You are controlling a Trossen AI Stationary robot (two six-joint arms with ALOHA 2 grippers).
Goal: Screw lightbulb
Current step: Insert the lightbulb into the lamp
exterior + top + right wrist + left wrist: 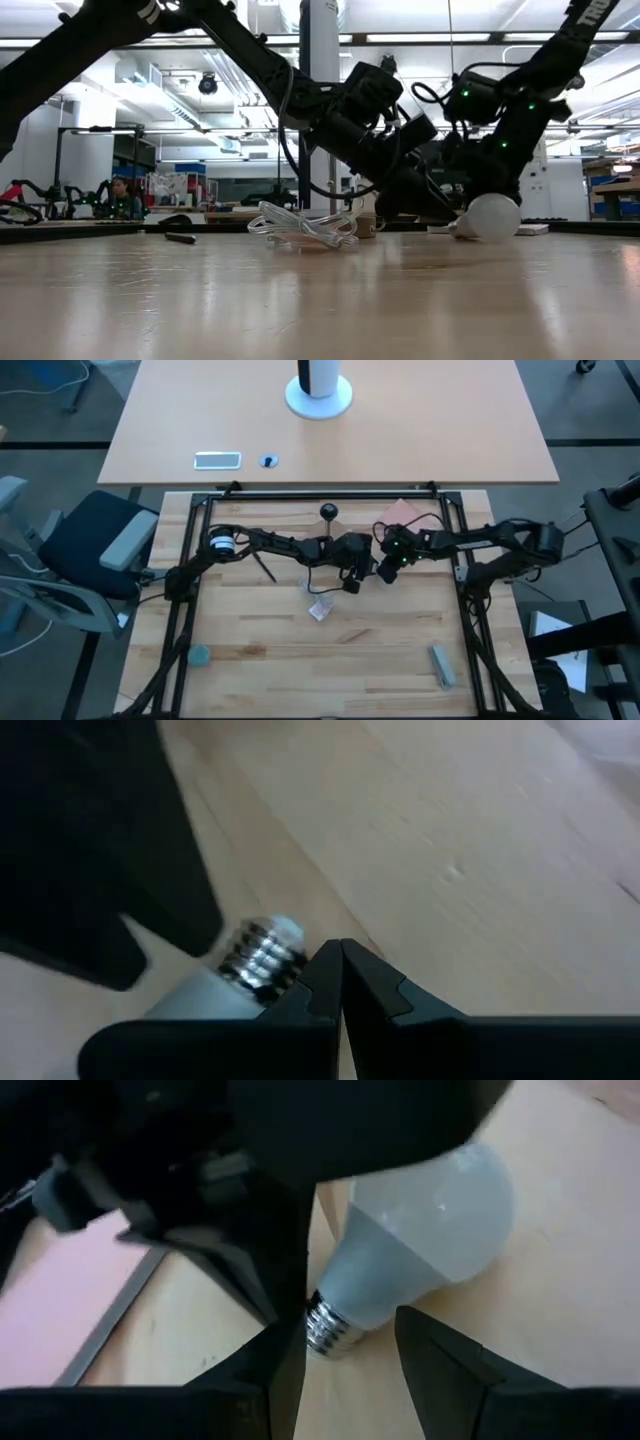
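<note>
The white frosted lightbulb (430,1220) lies on its side on the wooden table, in the middle between both arms; it also shows in the low view (494,217). Its silvery screw base (328,1326) points toward my left gripper (348,1330), which is open, one finger on each side of the base. My right gripper (340,958) is shut and reaches down beside the bulb's neck. In the high view the left gripper (352,582) and the right gripper (383,570) hide the bulb. The black ball-shaped socket (328,512) stands farther back. My left gripper slants downward with its fingers on either side of the screw base; I cannot tell whether a finger touches it. My right gripper comes slanting from above, and the outer side of one shut finger (300,985) lies against the bulb's neck by the screw base (262,955). The bulb rests on the table.
A clear plastic packet (320,609) lies just nearer than the grippers. A pink sheet (405,512) lies at the back right, a black stick (265,568) to the left, a grey block (441,665) and a bluish piece (200,656) near the front edge.
</note>
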